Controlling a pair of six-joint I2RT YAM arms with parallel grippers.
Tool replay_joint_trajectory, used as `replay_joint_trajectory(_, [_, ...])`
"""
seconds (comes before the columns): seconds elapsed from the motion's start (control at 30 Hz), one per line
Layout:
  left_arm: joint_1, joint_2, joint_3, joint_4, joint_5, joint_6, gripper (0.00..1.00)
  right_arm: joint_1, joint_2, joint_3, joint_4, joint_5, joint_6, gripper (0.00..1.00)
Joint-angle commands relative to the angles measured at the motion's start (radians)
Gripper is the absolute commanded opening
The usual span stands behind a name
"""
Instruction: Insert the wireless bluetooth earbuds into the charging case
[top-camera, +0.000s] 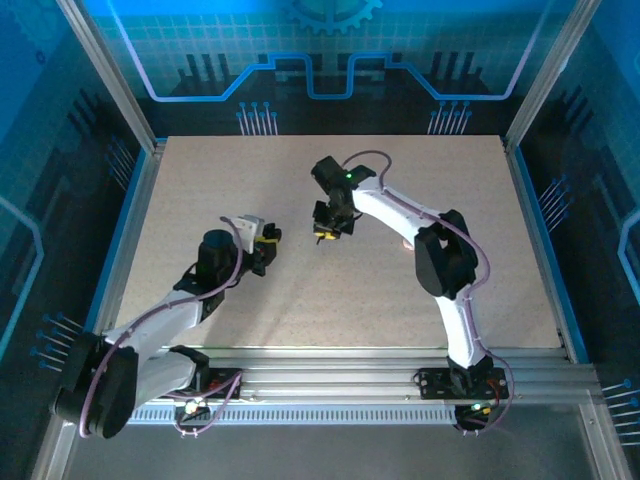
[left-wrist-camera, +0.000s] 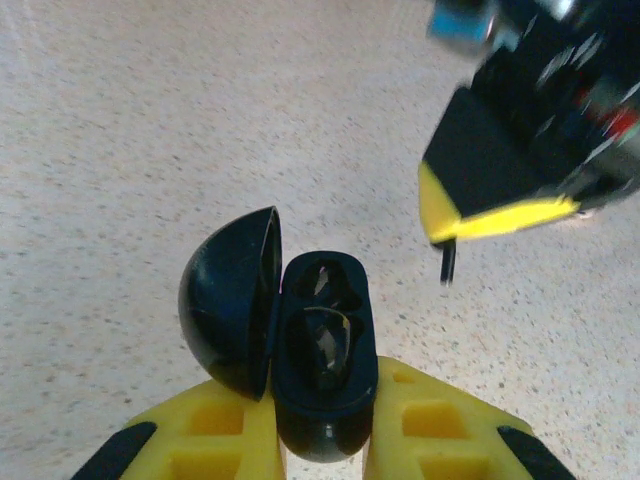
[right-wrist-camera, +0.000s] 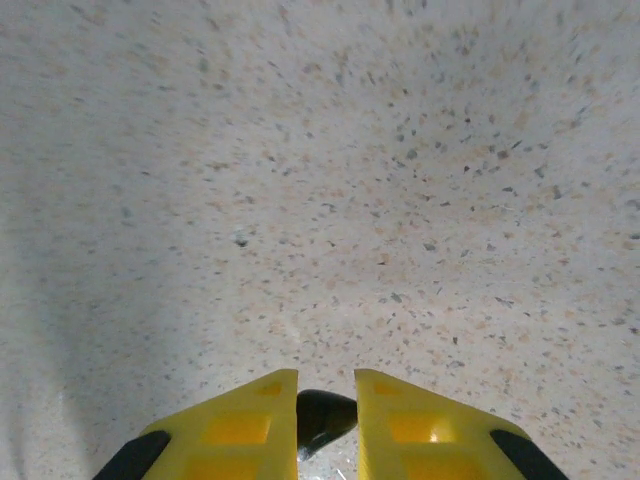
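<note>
- Left gripper (left-wrist-camera: 322, 405): its yellow jaws are clamped on the lower end of a glossy black rounded charging case (left-wrist-camera: 322, 335), one jaw on each side.
- The case is open. Its domed black lid (left-wrist-camera: 230, 305) stands swung out to the left of the body, joined along one edge.
- Two dark hollows lie one above the other in the case body. Both are glossy and black, and we cannot tell whether a bud already sits in either.
- Right gripper (right-wrist-camera: 326, 398): its yellow jaws are nearly together and pinch a small black curved earbud (right-wrist-camera: 322, 418), of which only a rounded part shows between them.
- In the left wrist view the right gripper is blurred and sits up and to the right of the open case, clear of it. A thin dark tip pokes out below its yellow jaw edge.
- In the top view both grippers are over the middle of the speckled beige counter (top-camera: 330, 310), near each other but apart, with the right one a little farther from the arm bases.
- In the right wrist view we see bare counter beyond the held earbud.
</note>
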Motion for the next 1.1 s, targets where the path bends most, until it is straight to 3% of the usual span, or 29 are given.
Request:
replay_joint_trajectory(0.0, [-0.025, 0.058, 0.044, 0.087, 0.043, 0.019, 0.13, -0.001, -0.089, -0.041, 0.046, 0.047, -0.035, 0.18])
replay_joint_trajectory(0.5, [-0.092, 0.236, 0.081, 0.303, 0.232, 0.094, 0.14, 0.013, -0.345, -0.251, 0.257, 0.099, -0.095, 0.18])
replay_joint_trajectory(0.77, [-0.101, 0.282, 0.123, 0.322, 0.247, 0.094, 0.14, 0.070, -0.424, -0.315, 0.299, 0.191, -0.149, 0.19])
replay_joint_trajectory(1.07, [-0.103, 0.288, 0.147, 0.317, 0.248, 0.079, 0.14, 0.107, -0.431, -0.331, 0.336, 0.215, -0.186, 0.19])
